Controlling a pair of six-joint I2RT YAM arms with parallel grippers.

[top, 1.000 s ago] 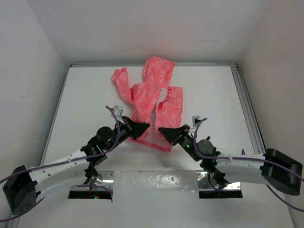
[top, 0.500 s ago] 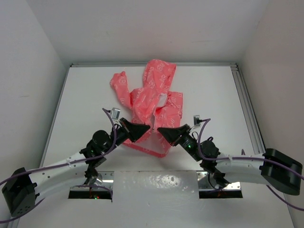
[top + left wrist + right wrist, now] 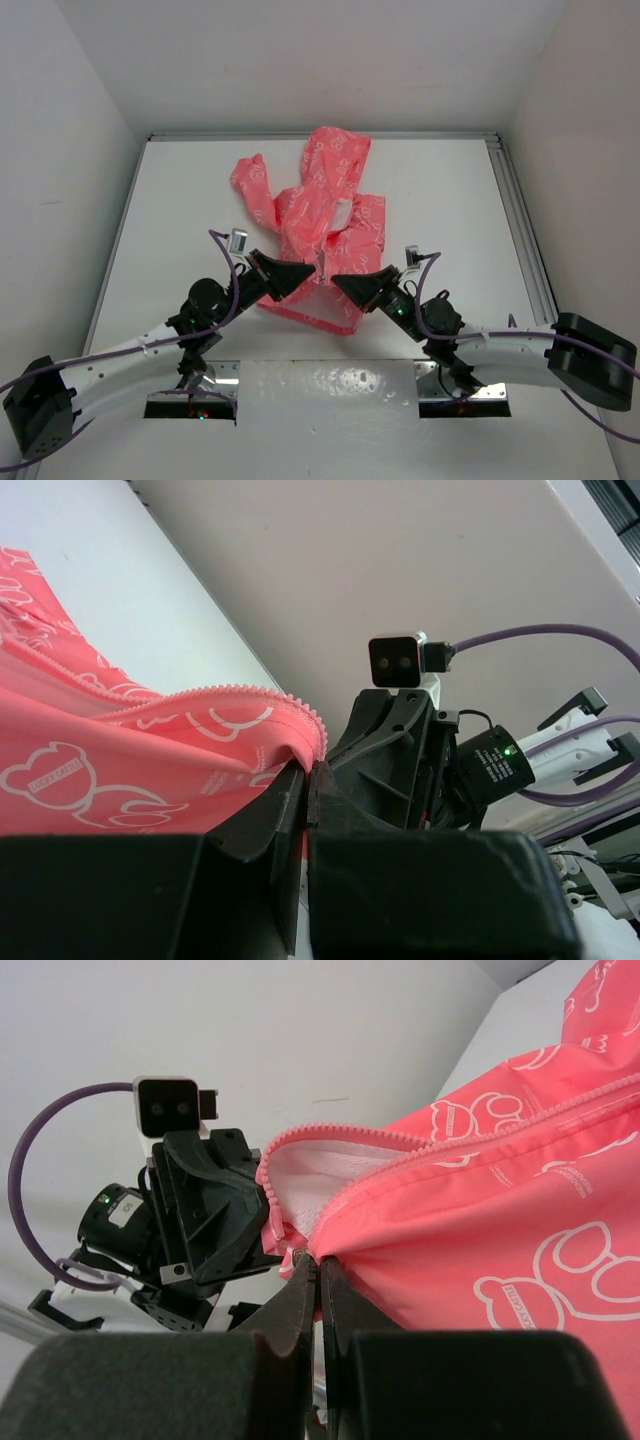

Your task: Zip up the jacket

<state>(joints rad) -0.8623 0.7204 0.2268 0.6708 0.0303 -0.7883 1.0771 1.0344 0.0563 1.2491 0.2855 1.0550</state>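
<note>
The coral-pink jacket (image 3: 322, 205) with white bear prints lies crumpled on the white table, hood toward the back wall, its front unzipped. My left gripper (image 3: 313, 266) is shut on the jacket's left front edge beside the zipper teeth (image 3: 215, 692). My right gripper (image 3: 335, 279) is shut on the other front edge, where the white lining (image 3: 315, 1175) shows. In the left wrist view the gripper (image 3: 311, 770) pinches pink fabric (image 3: 110, 770); in the right wrist view the gripper (image 3: 318, 1260) does the same with the jacket (image 3: 500, 1230). The two grippers nearly touch, holding the front edges off the table.
The table (image 3: 180, 200) is walled at the back and both sides, with a metal rail (image 3: 520, 220) along its right edge. A clear plastic sheet (image 3: 330, 385) lies at the near edge between the arm bases.
Both grippers have moved only a little, keeping hold of the jacket. The hem has shifted slightly toward the front.
</note>
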